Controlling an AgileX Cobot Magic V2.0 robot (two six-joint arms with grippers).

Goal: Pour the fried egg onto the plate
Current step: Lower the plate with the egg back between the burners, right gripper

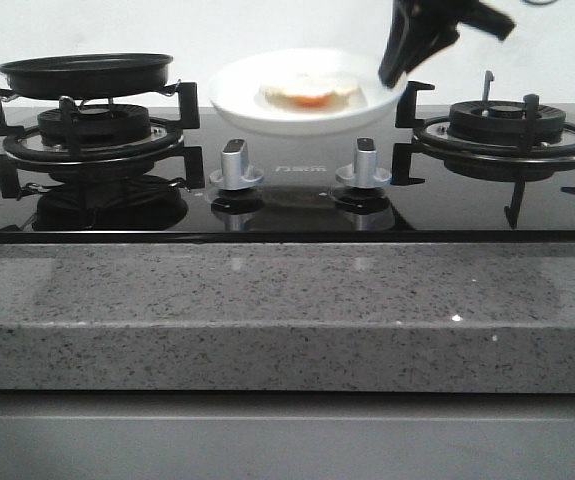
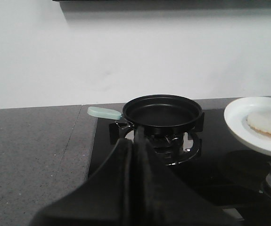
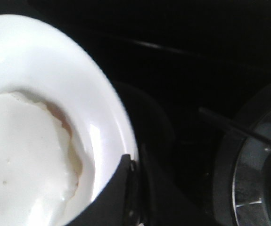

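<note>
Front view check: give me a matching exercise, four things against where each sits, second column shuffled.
1. flat white fried egg with orange yolk
2. black round frying pan
3. glossy round white plate
4. right claw

A. on left burner
B. at plate's right rim
C. on the plate
D. behind the two silver knobs

Pairs: 1-C, 2-A, 3-D, 4-B

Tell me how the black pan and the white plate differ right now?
The pan is black and sits empty on the left burner; the plate is glossy white and carries the fried egg. The plate is gripped at its rim by the right gripper; nothing grips the pan. Both are round and shallow.
</note>
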